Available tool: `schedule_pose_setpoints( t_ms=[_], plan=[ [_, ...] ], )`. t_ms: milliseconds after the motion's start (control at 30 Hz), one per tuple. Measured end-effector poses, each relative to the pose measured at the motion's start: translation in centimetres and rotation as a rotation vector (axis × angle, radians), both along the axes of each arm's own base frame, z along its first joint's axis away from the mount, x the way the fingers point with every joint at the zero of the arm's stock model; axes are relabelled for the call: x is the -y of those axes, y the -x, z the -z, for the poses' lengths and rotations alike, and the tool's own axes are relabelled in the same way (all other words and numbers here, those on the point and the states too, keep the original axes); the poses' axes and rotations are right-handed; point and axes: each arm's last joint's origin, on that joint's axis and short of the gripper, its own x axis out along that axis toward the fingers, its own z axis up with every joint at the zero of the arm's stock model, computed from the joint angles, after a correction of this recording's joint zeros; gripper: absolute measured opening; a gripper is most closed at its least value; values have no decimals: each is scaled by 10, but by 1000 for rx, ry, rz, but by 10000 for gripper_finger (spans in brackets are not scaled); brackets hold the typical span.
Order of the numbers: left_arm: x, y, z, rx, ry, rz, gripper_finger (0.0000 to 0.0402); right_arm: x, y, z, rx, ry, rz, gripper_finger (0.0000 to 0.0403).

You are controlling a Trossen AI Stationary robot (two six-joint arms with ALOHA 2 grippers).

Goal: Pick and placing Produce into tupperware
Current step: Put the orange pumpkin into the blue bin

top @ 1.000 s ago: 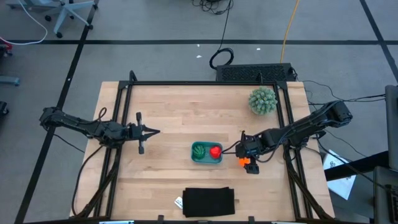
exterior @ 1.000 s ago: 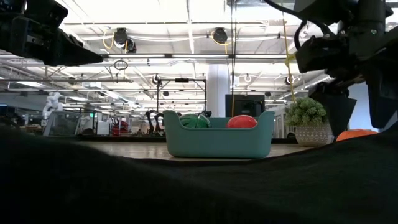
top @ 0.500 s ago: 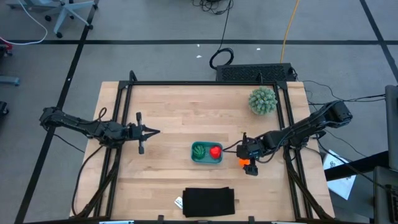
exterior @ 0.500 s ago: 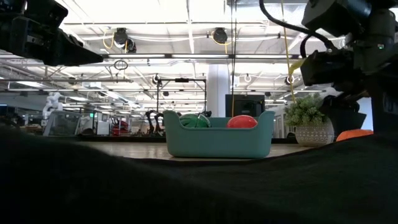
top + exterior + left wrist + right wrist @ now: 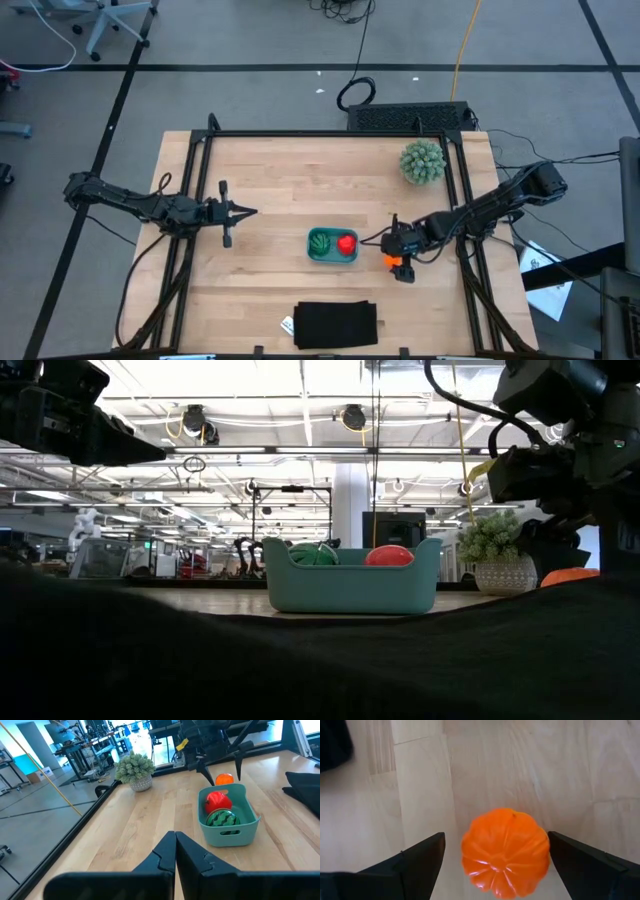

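Note:
The teal container (image 5: 331, 245) stands on the wooden table and holds the dark green striped ball (image 5: 320, 241) and the red piece (image 5: 346, 242); both also show in the left wrist view (image 5: 220, 810). The orange ball (image 5: 505, 851) lies on the table just right of the container (image 5: 391, 261). My right gripper (image 5: 397, 255) points down over the orange ball, open, one finger on each side of it and apart from it (image 5: 492, 865). My left gripper (image 5: 245, 211) is shut and empty, hovering left of the container.
A pale green spiky ball in a pot (image 5: 423, 161) stands at the far right of the table. A flat black rectangle (image 5: 336, 324) lies at the near edge, with a small white tag (image 5: 287, 325) beside it. Bare wood lies between my left gripper and the container.
My right gripper has gone down a little toward the orange ball. The ball, the container and my left arm have kept still.

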Motion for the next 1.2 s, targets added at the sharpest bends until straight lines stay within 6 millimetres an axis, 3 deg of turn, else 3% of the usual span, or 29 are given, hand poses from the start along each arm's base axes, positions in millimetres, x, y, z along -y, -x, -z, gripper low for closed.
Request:
schedule_pose_setpoints(
  t_ms=[933, 1200],
  plan=[
    [0, 0, 0, -2, -1, 0, 15, -12, 5, 1, 52, 159, -79, 345],
    [0, 0, 0, -2, -1, 0, 15, -11, 5, 1, 62, 187, -89, 292]
  ],
)
